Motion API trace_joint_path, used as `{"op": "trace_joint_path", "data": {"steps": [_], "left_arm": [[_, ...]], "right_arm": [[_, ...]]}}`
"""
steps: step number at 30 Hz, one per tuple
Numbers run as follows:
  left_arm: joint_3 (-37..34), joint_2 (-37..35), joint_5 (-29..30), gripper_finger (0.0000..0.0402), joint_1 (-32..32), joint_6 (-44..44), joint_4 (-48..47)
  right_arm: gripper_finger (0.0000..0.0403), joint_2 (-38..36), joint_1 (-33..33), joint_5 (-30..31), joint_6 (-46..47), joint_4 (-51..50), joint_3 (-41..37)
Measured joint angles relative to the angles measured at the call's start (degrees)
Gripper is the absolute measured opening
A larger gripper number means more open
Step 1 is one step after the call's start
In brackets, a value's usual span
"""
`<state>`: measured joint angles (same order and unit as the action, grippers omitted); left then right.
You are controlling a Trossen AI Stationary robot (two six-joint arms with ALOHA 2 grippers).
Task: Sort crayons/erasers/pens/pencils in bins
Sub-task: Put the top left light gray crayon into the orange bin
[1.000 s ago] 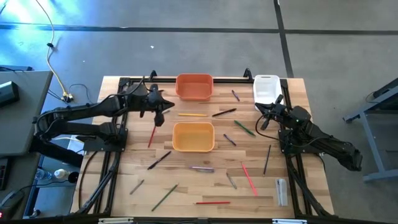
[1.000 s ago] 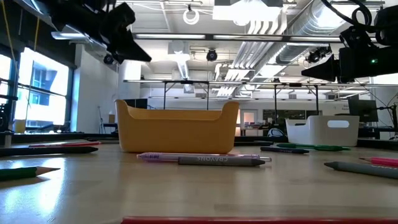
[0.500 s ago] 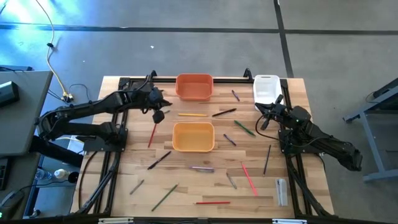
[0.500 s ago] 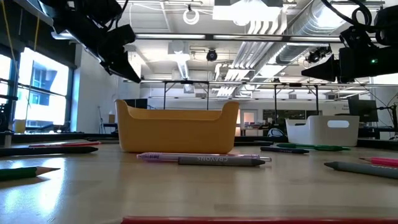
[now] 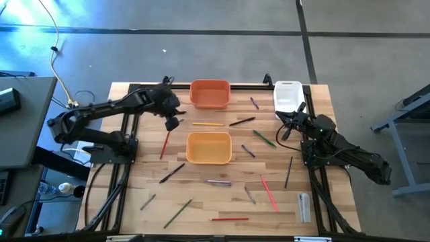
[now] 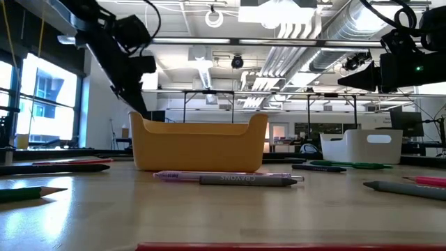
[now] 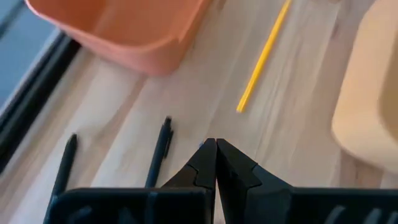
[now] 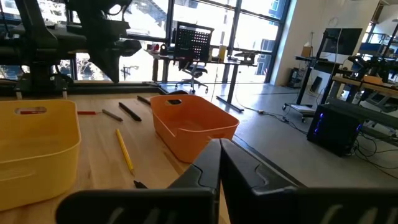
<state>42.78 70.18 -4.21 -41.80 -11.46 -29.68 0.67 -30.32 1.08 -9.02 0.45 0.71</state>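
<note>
We judge a pick is starting: left gripper (image 5: 172, 124), jaws clenched empty, hangs between orange bin (image 5: 209, 93) and red pencil (image 5: 164, 145), so next it must spread them and drop; right gripper (image 5: 283, 132), clenched, waits beside white bin (image 5: 287, 94).

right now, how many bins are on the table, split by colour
orange bin: 1
yellow-orange bin: 1
white bin: 1
total: 3
</note>
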Motion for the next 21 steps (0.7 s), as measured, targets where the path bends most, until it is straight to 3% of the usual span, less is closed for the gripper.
{"op": "trace_joint_path", "data": {"steps": [6,21], "left_arm": [[4.45,6.82,1.69,0.0012,-0.33,-1.49,-4.65],[4.57,19.17,1.94,0.0113,-0.09,-2.59,-2.92]], "right_arm": [[0.0000,0.02,0.02,-0.01,-0.01,0.00,0.02],[0.0000,0.01,0.01,0.00,0.00,0.00,0.02]]}}
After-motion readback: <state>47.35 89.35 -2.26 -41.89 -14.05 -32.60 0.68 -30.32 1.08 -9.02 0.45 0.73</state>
